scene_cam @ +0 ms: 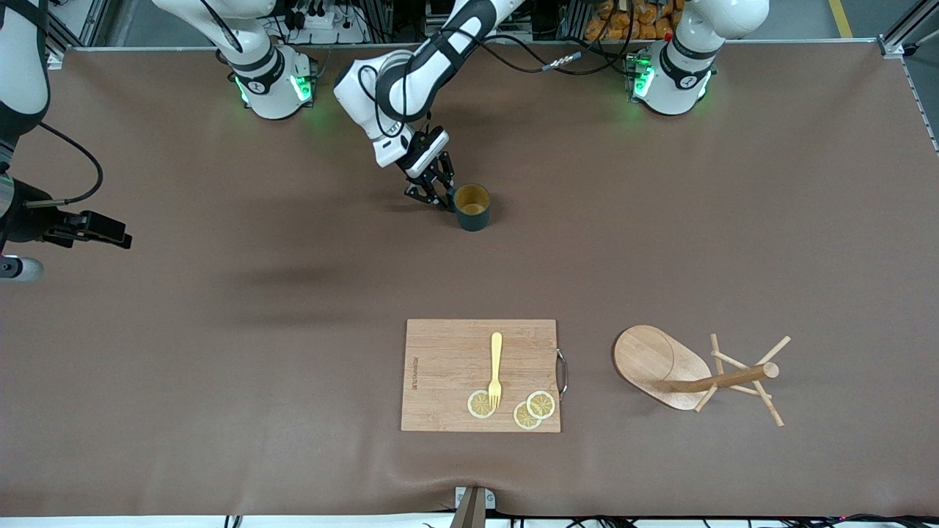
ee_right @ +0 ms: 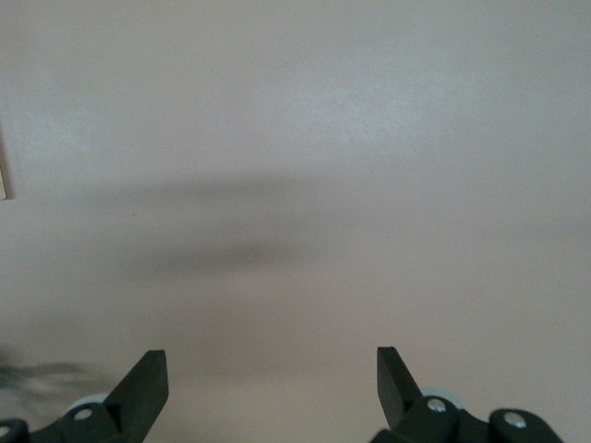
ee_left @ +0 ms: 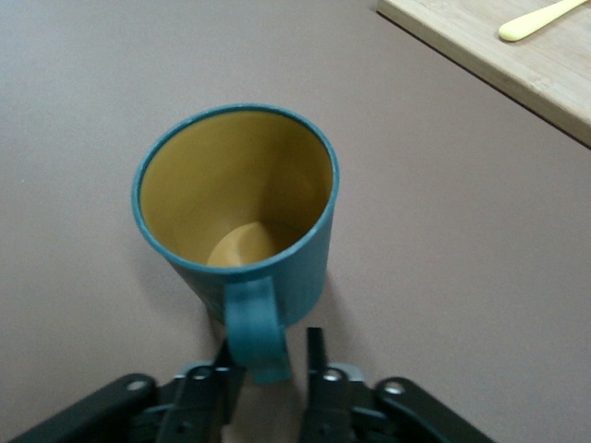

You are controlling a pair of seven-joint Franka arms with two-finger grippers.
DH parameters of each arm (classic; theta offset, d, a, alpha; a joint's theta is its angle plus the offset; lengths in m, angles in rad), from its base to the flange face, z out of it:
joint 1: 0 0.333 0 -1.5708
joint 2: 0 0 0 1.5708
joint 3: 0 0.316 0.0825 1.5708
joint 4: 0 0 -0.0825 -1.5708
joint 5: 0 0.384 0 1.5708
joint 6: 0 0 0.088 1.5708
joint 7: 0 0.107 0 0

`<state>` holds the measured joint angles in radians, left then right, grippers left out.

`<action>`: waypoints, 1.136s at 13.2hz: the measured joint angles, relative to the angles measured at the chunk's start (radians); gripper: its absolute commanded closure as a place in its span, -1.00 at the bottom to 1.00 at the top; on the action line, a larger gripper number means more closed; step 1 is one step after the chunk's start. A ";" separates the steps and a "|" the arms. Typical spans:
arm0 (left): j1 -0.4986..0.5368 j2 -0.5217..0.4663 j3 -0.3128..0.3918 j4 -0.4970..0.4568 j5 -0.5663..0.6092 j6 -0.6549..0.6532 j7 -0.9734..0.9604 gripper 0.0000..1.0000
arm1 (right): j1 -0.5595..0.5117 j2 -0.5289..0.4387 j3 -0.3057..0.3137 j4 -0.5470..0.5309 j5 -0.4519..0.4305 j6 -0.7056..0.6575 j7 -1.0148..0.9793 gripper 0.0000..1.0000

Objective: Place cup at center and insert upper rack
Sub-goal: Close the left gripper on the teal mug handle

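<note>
Cutting board (scene_cam: 447, 367): nearest the front camera, carrying your yellow fork (scene_cam: 496, 369) and three lemon slices (scene_cam: 533, 410).
Upper rack (scene_cam: 693, 370): standing upright beside the board, toward the left arm's end.
Cup (scene_cam: 472, 206): upright on the table (farther back than the board).
Left gripper (scene_cam: 440, 196): fingers astride the cup's handle, slightly apart.
Right gripper (ee_right: 272, 378): spread wide over bare table, waiting.

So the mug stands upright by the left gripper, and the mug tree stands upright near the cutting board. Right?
Right. The mug is upright by the left gripper, and the mug tree stands upright on its base, pole rising, beside the cutting board. The front view shows it.
</note>
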<state>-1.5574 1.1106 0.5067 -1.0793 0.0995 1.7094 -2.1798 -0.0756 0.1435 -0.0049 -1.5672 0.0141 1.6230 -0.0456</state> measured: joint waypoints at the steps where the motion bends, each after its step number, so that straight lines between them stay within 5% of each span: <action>1: 0.001 0.000 0.000 0.000 0.000 -0.001 0.004 0.73 | 0.000 0.000 0.000 0.000 0.000 0.000 0.000 -1.00; 4: 0.001 0.000 0.000 0.000 0.000 -0.002 0.013 1.00 | 0.001 0.000 0.000 0.000 0.000 0.000 0.000 -1.00; 15: 0.010 -0.041 0.018 0.020 -0.011 -0.001 0.172 1.00 | 0.017 0.000 0.000 0.000 0.000 0.000 0.002 -1.00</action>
<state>-1.5474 1.0697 0.5244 -1.0598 0.0884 1.7081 -2.0081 -0.0584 0.1435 -0.0046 -1.5672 0.0144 1.6226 -0.0435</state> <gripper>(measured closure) 0.797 0.000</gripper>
